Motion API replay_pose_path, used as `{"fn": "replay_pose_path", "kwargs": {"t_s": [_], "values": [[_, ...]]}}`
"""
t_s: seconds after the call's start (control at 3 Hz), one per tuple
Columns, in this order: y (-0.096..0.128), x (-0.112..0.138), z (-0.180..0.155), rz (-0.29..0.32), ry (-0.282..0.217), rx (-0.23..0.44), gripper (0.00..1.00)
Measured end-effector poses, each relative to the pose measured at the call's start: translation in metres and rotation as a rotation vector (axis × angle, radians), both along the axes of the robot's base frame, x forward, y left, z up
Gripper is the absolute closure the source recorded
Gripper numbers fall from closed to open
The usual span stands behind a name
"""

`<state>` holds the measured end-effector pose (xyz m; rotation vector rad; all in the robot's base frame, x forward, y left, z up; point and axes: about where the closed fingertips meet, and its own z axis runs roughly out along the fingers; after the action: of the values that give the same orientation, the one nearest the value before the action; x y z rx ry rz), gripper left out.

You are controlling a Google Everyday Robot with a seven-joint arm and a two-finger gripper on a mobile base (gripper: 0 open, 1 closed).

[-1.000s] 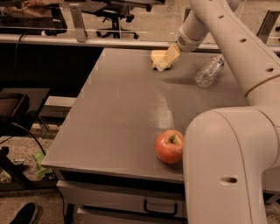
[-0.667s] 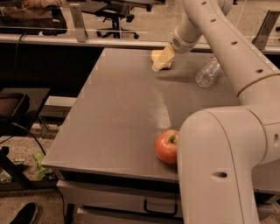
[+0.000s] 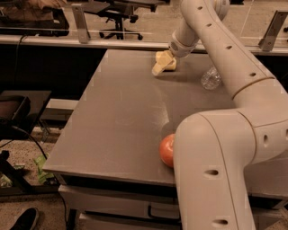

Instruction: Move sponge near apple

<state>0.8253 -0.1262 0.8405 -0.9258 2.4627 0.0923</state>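
The red apple [image 3: 166, 150] sits near the front edge of the grey table [image 3: 121, 117], its right side hidden behind the big white near link of my arm. My arm reaches across to the far end of the table, where the gripper [image 3: 163, 63] is down at table level. A pale yellow mass there is the sponge [image 3: 169, 59] together with the gripper's own pale yellow parts. The gripper is still wide open, so the sponge is not held yet. The sponge is far from the apple.
A clear plastic bottle [image 3: 210, 78] lies at the far right of the table, partly behind my arm. Office chairs [image 3: 118, 13] and a rail stand beyond the far edge. A dark stand [image 3: 13, 112] is on the floor at the left.
The arm has swung a little to the left, and the gripper has shifted slightly left and toward me. The near link now covers more of the apple.
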Motion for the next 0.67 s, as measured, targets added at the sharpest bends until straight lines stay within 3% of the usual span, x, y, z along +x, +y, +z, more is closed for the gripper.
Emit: {"fn": "replay_pose_path", "kwargs": {"t_s": [0.67], "values": [[0.0001, -0.0037, -0.0055, 0.023, 0.028, 0.013, 0.59]]}}
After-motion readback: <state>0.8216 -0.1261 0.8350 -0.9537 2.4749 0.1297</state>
